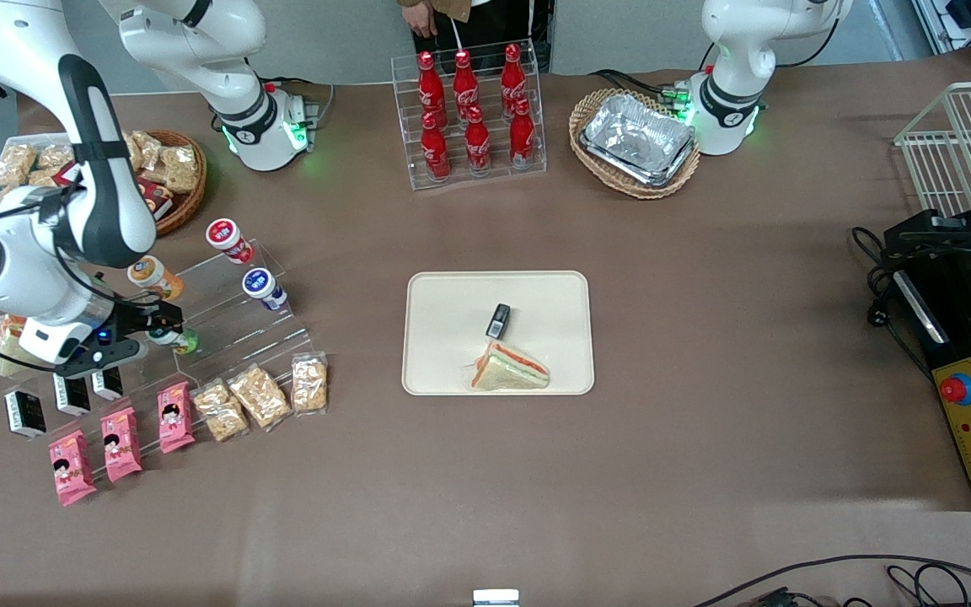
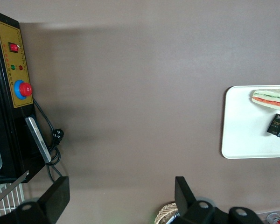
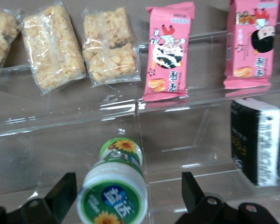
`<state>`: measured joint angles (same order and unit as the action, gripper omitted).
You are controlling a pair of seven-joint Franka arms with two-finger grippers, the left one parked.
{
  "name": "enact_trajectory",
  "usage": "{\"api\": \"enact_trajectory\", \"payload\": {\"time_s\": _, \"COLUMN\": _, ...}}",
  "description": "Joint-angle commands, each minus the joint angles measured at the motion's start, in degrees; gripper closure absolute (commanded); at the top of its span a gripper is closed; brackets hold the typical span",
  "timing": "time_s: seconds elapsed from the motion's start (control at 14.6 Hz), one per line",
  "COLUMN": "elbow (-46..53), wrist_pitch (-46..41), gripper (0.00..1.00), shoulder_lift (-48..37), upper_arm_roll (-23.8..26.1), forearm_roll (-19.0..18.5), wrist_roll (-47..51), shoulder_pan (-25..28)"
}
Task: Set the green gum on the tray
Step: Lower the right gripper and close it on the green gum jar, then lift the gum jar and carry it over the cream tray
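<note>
The green gum is a green canister with a white lid. It lies tilted on a step of the clear acrylic stand, lid toward the wrist camera. My right gripper is open and sits down around the gum. One black finger is close beside the lid and the other finger stands well apart from it. The cream tray lies at the table's middle, toward the parked arm from the stand, and also shows in the left wrist view.
A sandwich and a small black pack lie on the tray. Orange, red and blue canisters stand on the stand's higher steps. Pink snack packs, cracker packs and black boxes lie on the lower steps.
</note>
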<state>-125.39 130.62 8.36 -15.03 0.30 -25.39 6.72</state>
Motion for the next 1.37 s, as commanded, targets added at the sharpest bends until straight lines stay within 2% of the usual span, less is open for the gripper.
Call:
{"api": "enact_trajectory", "payload": {"time_s": 0.0, "elbow": -2.5, "wrist_pitch": 3.1, "gripper": 0.00, "shoulder_lift": -0.4, "upper_arm_roll": 0.0, "forearm_roll": 0.5, "wrist_roll": -0.3, "shoulder_pan": 0.3}}
{"api": "enact_trajectory", "payload": {"time_s": 0.21, "elbow": -2.6, "wrist_pitch": 2.7, "gripper": 0.02, "shoulder_lift": -0.5, "upper_arm_roll": 0.0, "forearm_roll": 0.5, "wrist_roll": -0.3, "shoulder_pan": 0.3}}
{"api": "enact_trajectory", "payload": {"time_s": 0.34, "elbow": -2.6, "wrist_pitch": 0.5, "gripper": 0.16, "shoulder_lift": -1.2, "upper_arm_roll": 0.2, "forearm_roll": 0.5, "wrist_roll": -0.3, "shoulder_pan": 0.3}}
{"api": "enact_trajectory", "payload": {"time_s": 0.62, "elbow": -1.9, "wrist_pitch": -3.4, "gripper": 0.52, "shoulder_lift": -2.3, "upper_arm_roll": 0.4, "forearm_roll": 0.5, "wrist_roll": -0.1, "shoulder_pan": 0.4}}
{"api": "enact_trajectory", "payload": {"time_s": 0.68, "elbow": -0.8, "wrist_pitch": -4.4, "gripper": 0.57, "shoulder_lift": -2.3, "upper_arm_roll": 0.5, "forearm_roll": 0.5, "wrist_roll": -0.3, "shoulder_pan": 0.4}}
{"api": "enact_trajectory", "payload": {"time_s": 1.3, "elbow": 19.9, "wrist_pitch": -30.8, "gripper": 0.56, "shoulder_lift": -3.5, "upper_arm_roll": 1.6, "forearm_roll": 0.8, "wrist_roll": 0.1, "shoulder_pan": 0.5}}
